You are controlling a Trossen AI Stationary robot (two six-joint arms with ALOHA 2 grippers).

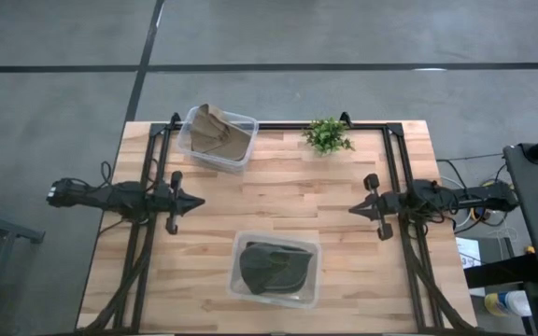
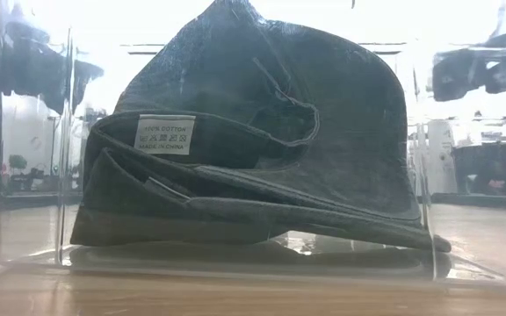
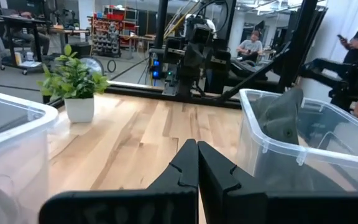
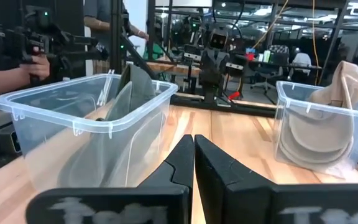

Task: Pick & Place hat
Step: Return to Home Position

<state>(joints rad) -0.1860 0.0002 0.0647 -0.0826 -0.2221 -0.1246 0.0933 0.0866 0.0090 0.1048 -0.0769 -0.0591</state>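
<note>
A dark green hat [image 1: 275, 268] lies folded in a clear plastic bin [image 1: 235, 280] at the table's near middle; the low view shows this hat [image 2: 262, 149] close up, resting on the bin floor. A tan hat [image 1: 215, 133] leans inside a second clear bin [image 1: 241, 161] at the far left. My left gripper [image 1: 197, 201] hovers shut at the table's left side, pointing right, its fingers together in the wrist view [image 3: 197, 163]. My right gripper [image 1: 354, 209] hovers shut at the right side, pointing left [image 4: 194, 157]. Both stay apart from the bins.
A small potted plant [image 1: 327, 135] stands at the far edge, right of the tan hat's bin. Bare wood lies between the two grippers in the table's middle. People and equipment show in the room beyond the table.
</note>
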